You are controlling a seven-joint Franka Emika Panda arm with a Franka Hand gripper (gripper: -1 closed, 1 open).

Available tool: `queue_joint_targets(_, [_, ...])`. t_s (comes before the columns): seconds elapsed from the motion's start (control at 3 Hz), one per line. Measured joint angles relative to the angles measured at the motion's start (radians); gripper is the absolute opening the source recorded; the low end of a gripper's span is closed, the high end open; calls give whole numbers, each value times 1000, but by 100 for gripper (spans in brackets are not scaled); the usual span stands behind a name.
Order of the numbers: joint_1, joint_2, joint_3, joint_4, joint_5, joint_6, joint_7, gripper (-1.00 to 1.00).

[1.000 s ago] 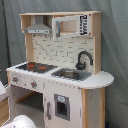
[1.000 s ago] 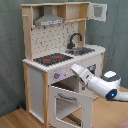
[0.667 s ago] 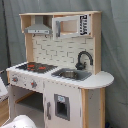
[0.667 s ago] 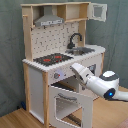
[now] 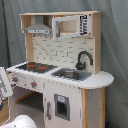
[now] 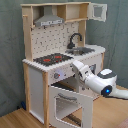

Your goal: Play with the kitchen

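Observation:
The kitchen [image 5: 60,50] is a tall toy of light wood and white panels, seen in both exterior views. It has a red-ringed black hob [image 5: 35,66], a black tap [image 5: 84,59] over the sink [image 5: 72,75], and a grey hood [image 5: 37,27]. In the second exterior view the kitchen [image 6: 35,85] has its windowed oven door [image 6: 70,102] swung open. My gripper [image 6: 75,65] reaches in from the second exterior view's right, up against the knob panel [image 6: 57,75] just below the hob [image 6: 52,59]. In the first exterior view a white part of my arm [image 5: 20,122] shows at the bottom left, and my gripper at the left edge.
The small upper cabinet door [image 6: 99,11] stands open at the top right. A grey curtain [image 6: 117,30] hangs behind the kitchen, and the floor [image 6: 15,120] is wooden. My gripper shows at the first exterior view's left edge.

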Motion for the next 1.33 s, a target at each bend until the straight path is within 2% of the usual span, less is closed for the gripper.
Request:
queue_joint_targets(0.33, [-32, 0, 5, -5, 0, 56, 78, 100])
queue_joint_targets(1.0, [-61, 0, 35, 7, 0, 163, 250, 100])
queue_joint_targets(1.33, [-109, 0, 41, 21, 0, 252, 261, 100])
